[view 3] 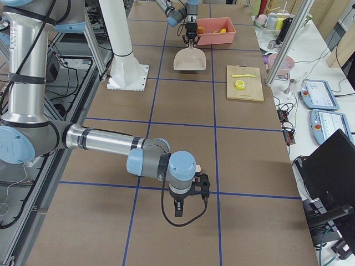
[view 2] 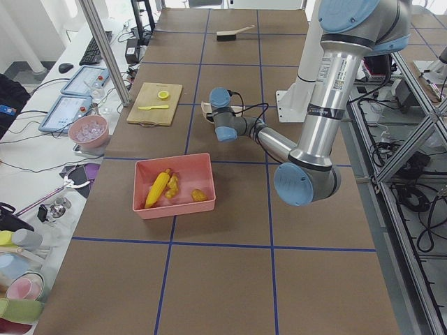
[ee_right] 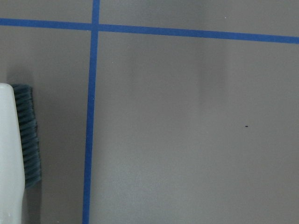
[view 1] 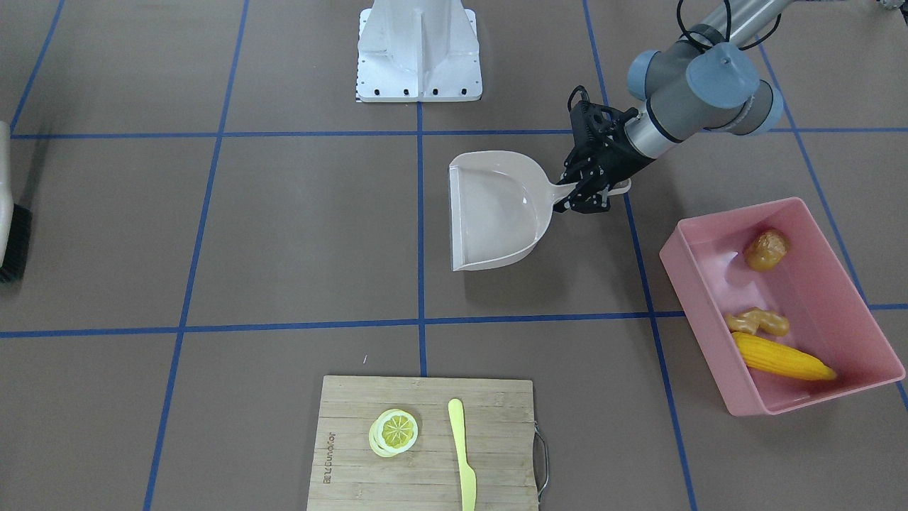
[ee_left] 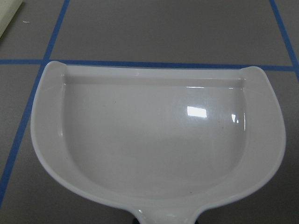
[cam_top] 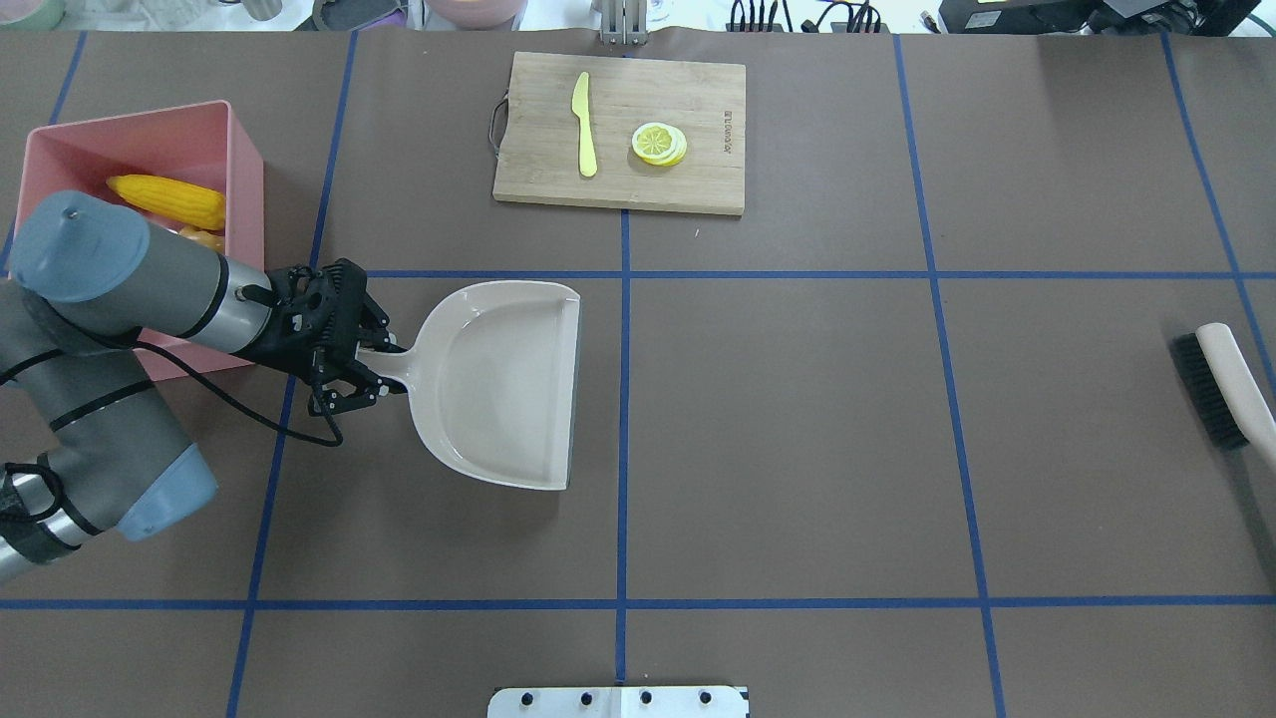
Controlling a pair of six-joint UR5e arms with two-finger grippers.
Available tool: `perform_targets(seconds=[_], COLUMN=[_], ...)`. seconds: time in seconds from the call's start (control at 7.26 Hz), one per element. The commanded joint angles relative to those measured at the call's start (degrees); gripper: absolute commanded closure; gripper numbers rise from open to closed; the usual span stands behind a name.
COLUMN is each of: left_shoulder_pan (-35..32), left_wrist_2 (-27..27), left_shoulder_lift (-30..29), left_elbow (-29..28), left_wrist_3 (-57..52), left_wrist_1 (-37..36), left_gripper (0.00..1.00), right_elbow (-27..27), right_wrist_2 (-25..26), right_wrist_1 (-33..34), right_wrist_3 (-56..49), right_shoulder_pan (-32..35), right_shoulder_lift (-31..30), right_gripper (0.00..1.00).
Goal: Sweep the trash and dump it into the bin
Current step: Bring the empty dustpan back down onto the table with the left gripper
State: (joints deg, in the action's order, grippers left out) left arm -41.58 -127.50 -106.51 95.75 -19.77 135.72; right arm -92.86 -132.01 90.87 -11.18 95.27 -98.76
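Trash [view 1: 780, 358] within bin [view 1: 840, 245] walls, dustpan [view 1: 496, 213] apart from its rim.

The overhead camera looks forward and down over the table [cam_top: 797, 399]. The front-facing one faces it from the far side, steeply down and mirrored. Both take in the left gripper [cam_top: 384, 369], the dustpan [cam_top: 498, 389] ahead of it and the bin [cam_top: 244, 199] behind it. The side cameras look along the table from afar, the exterior right one nearest the right gripper [view 3: 187, 200]. The wrist cameras sit close, the left over the dustpan and the right beside the brush [ee_right: 25, 140].
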Motion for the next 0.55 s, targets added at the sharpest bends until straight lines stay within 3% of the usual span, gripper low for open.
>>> perform_targets(seconds=[0.0,0.41], left_shoulder_pan=[-0.69,-0.61], left_wrist_2=[-0.38,-1.96], left_shoulder_lift=[-2.82,-3.18], left_elbow=[-4.25,-4.25], left_wrist_3=[-3.09,7.89], left_wrist_1=[-0.63,-0.55], left_gripper=[1.00,1.00], right_elbow=[0.57,0.66], right_wrist_2=[-0.09,-0.35], right_wrist_1=[0.01,0.01], right_wrist_3=[0.10,0.37], right_shoulder_pan=[0.00,0.00], right_shoulder_lift=[-0.03,0.14], right_gripper=[0.00,0.00])
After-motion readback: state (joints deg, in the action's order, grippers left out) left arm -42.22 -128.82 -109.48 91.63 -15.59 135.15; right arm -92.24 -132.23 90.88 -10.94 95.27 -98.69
